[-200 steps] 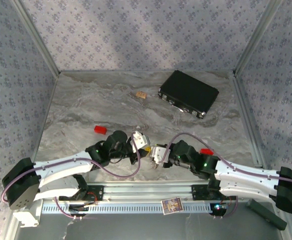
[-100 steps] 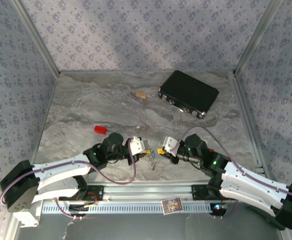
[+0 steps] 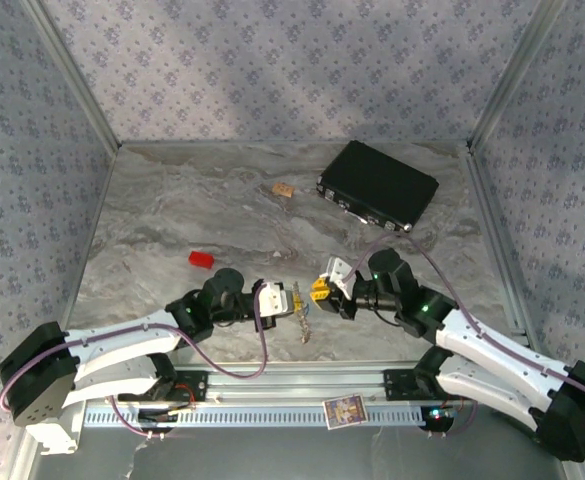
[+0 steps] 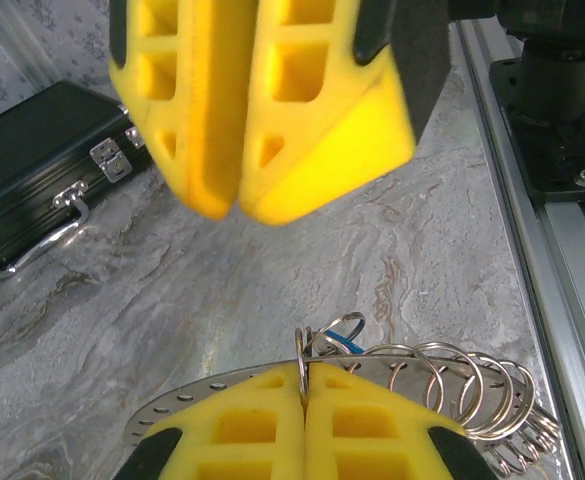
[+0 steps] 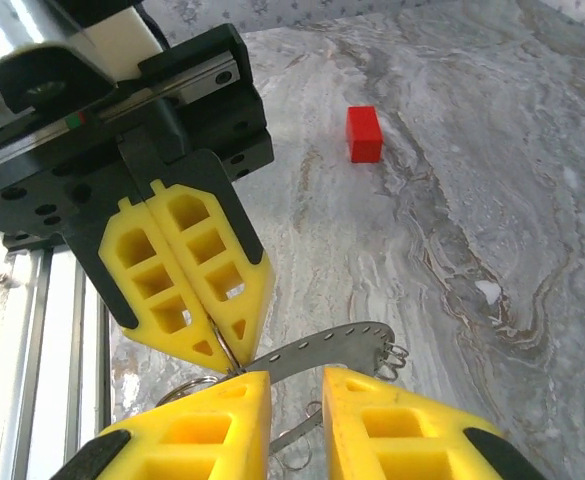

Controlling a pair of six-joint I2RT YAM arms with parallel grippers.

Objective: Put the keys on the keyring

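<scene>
Keyring (image 3: 300, 315): in the top view I see it hanging edge-on as a thin metal strip from the left hand (image 3: 280, 298), low over the near part of the surface (image 3: 172, 210). The right hand (image 3: 322, 290) is just beside it on the other side, tips pointed at the strip. A red block (image 3: 201, 260) lies behind the left arm. A black case (image 3: 377, 187) and a small tan piece (image 3: 284, 189) sit well apart at the back. I see nothing between the two hands but the ring.

Left wrist view: the left hand (image 4: 304, 420) is pressed together on a thin wire loop on the keyring's (image 4: 212, 383) flat perforated band. A cluster of wire loops (image 4: 462, 385) trails off to one side of it. A scrap of blue, likely the blue key (image 4: 344, 343), shows under the small loop at the grip. The right hand (image 4: 237, 195) hangs just above without touching. The black case (image 4: 42, 160) lies beyond, and the frame rail (image 4: 562, 250) runs along the edge.

Right wrist view: the right hand (image 5: 297, 400) has its fingers a narrow gap apart, just above the band (image 5: 322, 345). I cannot tell whether a wire loop sits in that gap. The left hand (image 5: 227, 345) clamps a wire loop on the band directly ahead. The red block (image 5: 363, 133) lies far behind.
</scene>
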